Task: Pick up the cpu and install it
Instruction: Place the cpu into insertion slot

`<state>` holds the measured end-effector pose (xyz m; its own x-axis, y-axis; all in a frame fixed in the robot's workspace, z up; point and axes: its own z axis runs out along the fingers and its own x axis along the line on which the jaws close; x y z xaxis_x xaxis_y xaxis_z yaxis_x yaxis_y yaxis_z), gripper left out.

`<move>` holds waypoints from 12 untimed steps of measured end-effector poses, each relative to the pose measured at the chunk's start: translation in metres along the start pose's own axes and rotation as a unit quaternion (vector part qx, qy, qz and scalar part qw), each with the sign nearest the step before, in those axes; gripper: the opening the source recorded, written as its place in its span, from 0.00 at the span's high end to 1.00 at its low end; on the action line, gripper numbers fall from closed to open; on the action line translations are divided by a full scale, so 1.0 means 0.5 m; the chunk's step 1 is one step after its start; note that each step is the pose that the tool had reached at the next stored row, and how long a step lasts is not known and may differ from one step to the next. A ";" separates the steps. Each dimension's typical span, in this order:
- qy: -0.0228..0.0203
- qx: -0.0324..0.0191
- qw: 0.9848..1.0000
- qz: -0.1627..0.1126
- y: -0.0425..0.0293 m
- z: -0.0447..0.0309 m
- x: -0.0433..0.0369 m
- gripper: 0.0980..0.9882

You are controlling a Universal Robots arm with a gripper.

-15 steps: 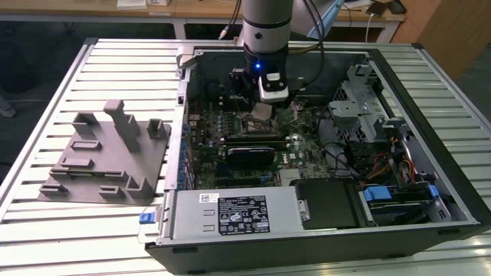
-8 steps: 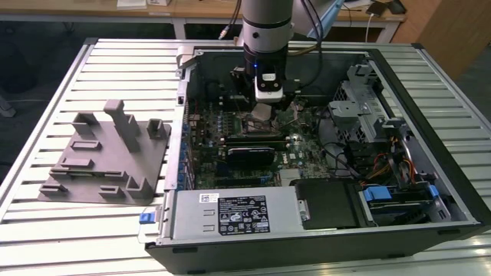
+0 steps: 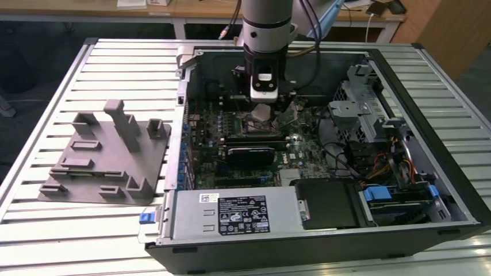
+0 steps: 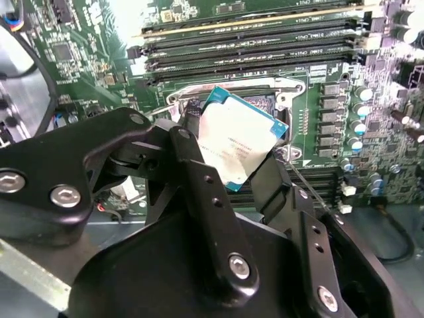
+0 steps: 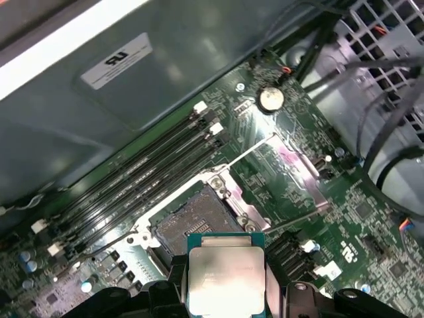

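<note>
The cpu (image 4: 242, 136), a flat square chip with a silver top and a teal edge, is pinched by its sides between my black fingers (image 4: 199, 172). My gripper (image 4: 233, 151) is shut on it and holds it tilted just above the motherboard's open socket (image 5: 192, 222). In the first wrist view the cpu (image 5: 225, 278) hangs at the near side of the socket, apart from it, inside my gripper (image 5: 225, 295). In the exterior view my gripper (image 3: 263, 110) reaches down into the open computer case (image 3: 452, 190), over the socket area of the board.
The socket's metal load plate (image 5: 281, 165) stands swung open beside the socket. Memory slots (image 5: 146, 179) run along its other side. A silver power supply box (image 3: 230, 213), a drive cage (image 3: 360, 109) and cables crowd the case. A grey fixture (image 3: 107, 152) sits on the slatted table.
</note>
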<state>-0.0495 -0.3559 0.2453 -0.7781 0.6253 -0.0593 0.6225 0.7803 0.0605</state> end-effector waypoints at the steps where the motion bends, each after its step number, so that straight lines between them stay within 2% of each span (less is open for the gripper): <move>1: 0.000 0.000 1.000 0.006 0.000 0.000 0.000 0.50; 6: -0.002 0.002 0.999 0.039 0.000 0.001 0.000 0.50; 12: -0.005 0.005 0.997 0.082 0.000 0.001 0.000 0.50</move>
<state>-0.0495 -0.3559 0.2446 -0.6652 0.7443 -0.0593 0.7419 0.6678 0.0604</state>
